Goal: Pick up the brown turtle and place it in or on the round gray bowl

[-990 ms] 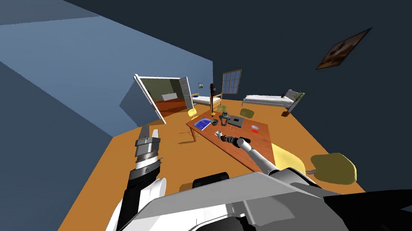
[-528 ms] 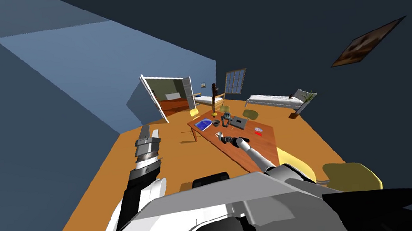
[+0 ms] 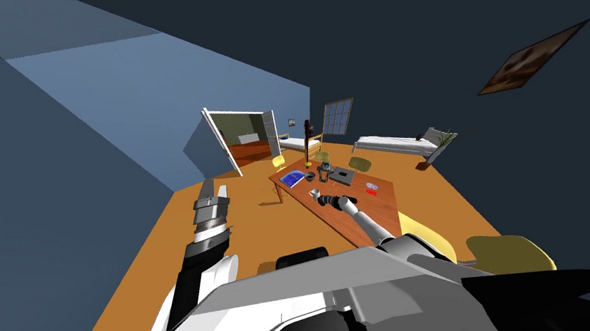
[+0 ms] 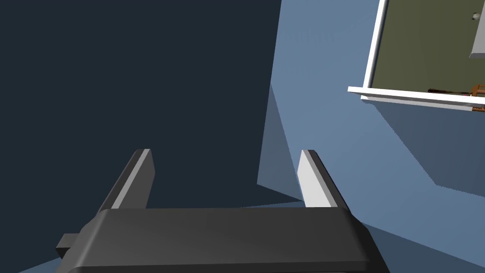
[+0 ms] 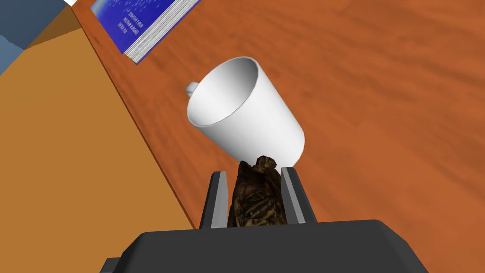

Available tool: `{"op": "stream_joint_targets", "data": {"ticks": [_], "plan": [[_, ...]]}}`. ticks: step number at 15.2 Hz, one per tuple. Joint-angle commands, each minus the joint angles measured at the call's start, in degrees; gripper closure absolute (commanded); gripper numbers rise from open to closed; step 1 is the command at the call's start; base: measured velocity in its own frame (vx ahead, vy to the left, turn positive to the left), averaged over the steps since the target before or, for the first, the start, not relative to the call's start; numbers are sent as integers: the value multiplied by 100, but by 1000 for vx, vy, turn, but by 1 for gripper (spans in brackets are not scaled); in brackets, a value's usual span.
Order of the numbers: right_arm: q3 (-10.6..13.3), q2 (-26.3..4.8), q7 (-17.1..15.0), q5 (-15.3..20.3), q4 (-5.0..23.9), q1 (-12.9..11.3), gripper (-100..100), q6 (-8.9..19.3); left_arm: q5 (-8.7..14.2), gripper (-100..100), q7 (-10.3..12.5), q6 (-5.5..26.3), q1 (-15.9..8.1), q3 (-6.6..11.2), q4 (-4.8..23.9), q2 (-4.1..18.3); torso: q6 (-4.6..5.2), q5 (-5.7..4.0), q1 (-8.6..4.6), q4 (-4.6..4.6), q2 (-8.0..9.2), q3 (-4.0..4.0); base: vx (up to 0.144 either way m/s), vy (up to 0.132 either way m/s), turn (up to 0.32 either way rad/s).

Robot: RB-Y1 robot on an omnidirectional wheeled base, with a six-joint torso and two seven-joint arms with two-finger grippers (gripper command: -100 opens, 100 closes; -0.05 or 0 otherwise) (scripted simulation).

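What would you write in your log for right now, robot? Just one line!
right gripper: shut on turtle | turtle: above table near mug | left gripper: open, empty

I'm seeing a pale blue wall (image 3: 143, 107) on the left and a framed picture (image 3: 533, 58) on the dark wall opposite. Orange floor (image 3: 159, 256), reddish wooden table (image 3: 377, 206) ahead, olive chair (image 3: 508, 251) beside it. Beyond are a white-framed open doorway (image 3: 243, 145), a window (image 3: 335, 116) and a bed (image 3: 387, 142).
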Motion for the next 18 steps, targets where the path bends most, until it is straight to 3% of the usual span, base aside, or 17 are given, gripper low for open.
{"op": "stream_joint_targets", "data": {"ticks": [1,6,9,11,15,18], "plan": [[-101,-203,-21,-135,74,-132,100,60,0,0,0,0,0,0,0,0,0,0,0,0,0,0,-33,144,55],[-242,-534,-47,-340,232,-268,100,174,0,0,0,0,0,-1,0,0,-2,14,35,6,-12,-2,18,108,68],[-368,-851,-75,-536,391,-368,100,299,0,0,0,0,0,0,0,0,5,13,8,4,-20,-7,48,37,104],[-368,-851,-75,-536,391,-368,100,299,0,0,0,0,1,0,0,0,7,12,4,2,-28,-12,52,29,56],[-544,-1316,-117,-824,638,-479,100,504,0,0,0,0,1,0,0,0,4,18,12,5,-25,-9,56,43,140],[-589,-1437,-126,-896,704,-501,100,559,0,0,0,0,1,0,0,0,3,17,17,3,-32,-13,70,34,85]]}}
